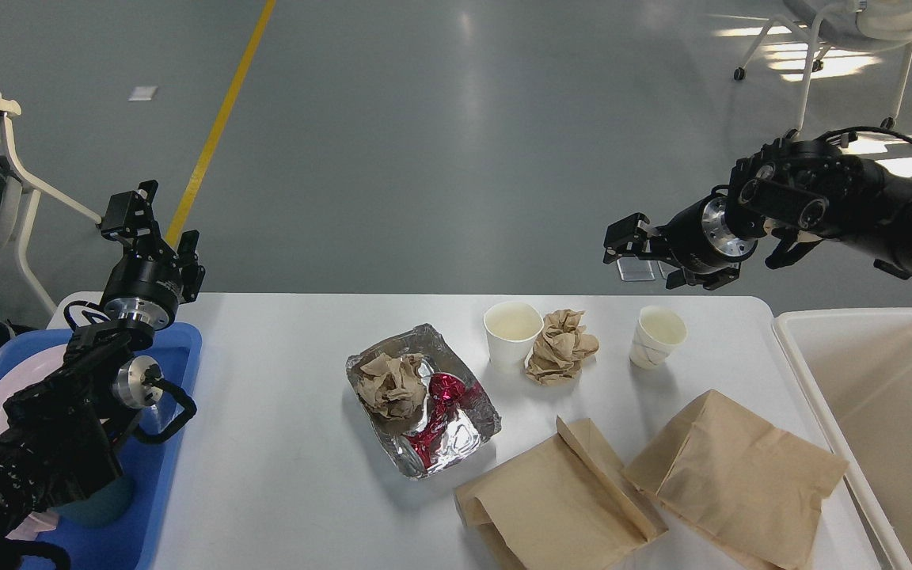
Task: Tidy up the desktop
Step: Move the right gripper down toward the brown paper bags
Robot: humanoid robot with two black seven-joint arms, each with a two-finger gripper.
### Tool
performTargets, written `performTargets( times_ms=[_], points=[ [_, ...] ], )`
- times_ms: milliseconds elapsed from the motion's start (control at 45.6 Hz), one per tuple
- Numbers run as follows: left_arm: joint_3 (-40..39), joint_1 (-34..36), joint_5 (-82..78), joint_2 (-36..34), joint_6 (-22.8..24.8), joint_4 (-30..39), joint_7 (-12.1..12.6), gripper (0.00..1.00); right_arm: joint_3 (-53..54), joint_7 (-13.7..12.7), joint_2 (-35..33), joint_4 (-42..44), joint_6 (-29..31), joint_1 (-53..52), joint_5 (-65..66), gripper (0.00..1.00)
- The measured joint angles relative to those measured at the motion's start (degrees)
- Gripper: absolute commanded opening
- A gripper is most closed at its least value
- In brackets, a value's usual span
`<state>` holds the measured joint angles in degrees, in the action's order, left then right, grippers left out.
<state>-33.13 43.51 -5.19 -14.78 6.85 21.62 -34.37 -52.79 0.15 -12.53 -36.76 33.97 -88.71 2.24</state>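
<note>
Nearest lie two brown paper bags on the white worktop. Behind them sits a foil tray with crumpled paper inside, then two paper cups and a paper ball. The bin looks empty — so tidying has barely begun, I think. Both arms hang above. The left gripper has its jaws spread; the right gripper does too.

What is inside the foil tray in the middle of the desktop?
The foil tray holds a crumpled brown paper wad and a crinkled red wrapper beside it. Whatever lies beneath those two is covered and cannot be seen.
</note>
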Motion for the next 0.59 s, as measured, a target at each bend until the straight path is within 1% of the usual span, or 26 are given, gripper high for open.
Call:
performTargets(
  times_ms=[132,241,351,592],
  points=[
    [0.0,0.0,0.0,0.0,0.0,0.0,0.0,0.97,-3.23,-1.12,0.75,0.09,1.23,-1.15,0.12,1.0],
    [0.0,0.0,0.0,0.0,0.0,0.0,0.0,0.97,-5.71,-2.28,2.01,-0.09,3.65,-2.05,0.13,1.0],
    [0.0,0.0,0.0,0.0,0.0,0.0,0.0,0.97,-8.43,-3.5,2.71,-0.76,7.7,-3.9,0.13,1.0],
    [0.0,0.0,0.0,-0.01,0.0,0.0,0.0,0.97,-10.69,-3.72,2.6,-3.41,18.62,-12.15,-0.01,1.0]
  ],
)
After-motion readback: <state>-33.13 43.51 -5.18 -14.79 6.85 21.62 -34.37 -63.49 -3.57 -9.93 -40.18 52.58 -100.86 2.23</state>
